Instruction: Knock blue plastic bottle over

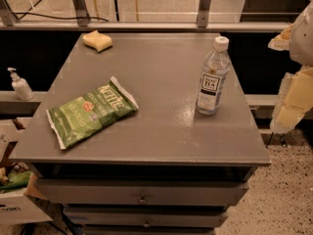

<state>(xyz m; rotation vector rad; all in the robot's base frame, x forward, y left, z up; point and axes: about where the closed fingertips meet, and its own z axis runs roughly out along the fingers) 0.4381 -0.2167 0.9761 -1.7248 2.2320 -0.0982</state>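
White plastic comes first at the far left: a small pump-dispenser bottle (19, 84) stands on a ledge beside the table, with no writing on it that can be made out. Below it, at the bottom left corner, part of a cardboard box (17, 207) shows dark print too small to read.

On the grey table (161, 67), toward its left front, a green chip bag (90, 112) lies flat and slantwise. It carries the brand "Kettle" in large white letters near its upper end; the smaller lines under it cannot be read. Behind it, near the far left corner, lies a yellow sponge (98, 40).

Further right, the blue plastic bottle (212, 77) stands upright on the right side of the tabletop, near the right edge, white cap on top. Its label is white above and dark below, with dark block lettering that cannot be read with certainty.

At the far right edge, off the table and well apart from the bottle, hangs the gripper (293, 99), pale yellow and cream, partly cut off by the frame. It touches nothing and holds nothing that can be seen; whether it is apart or together cannot be told.
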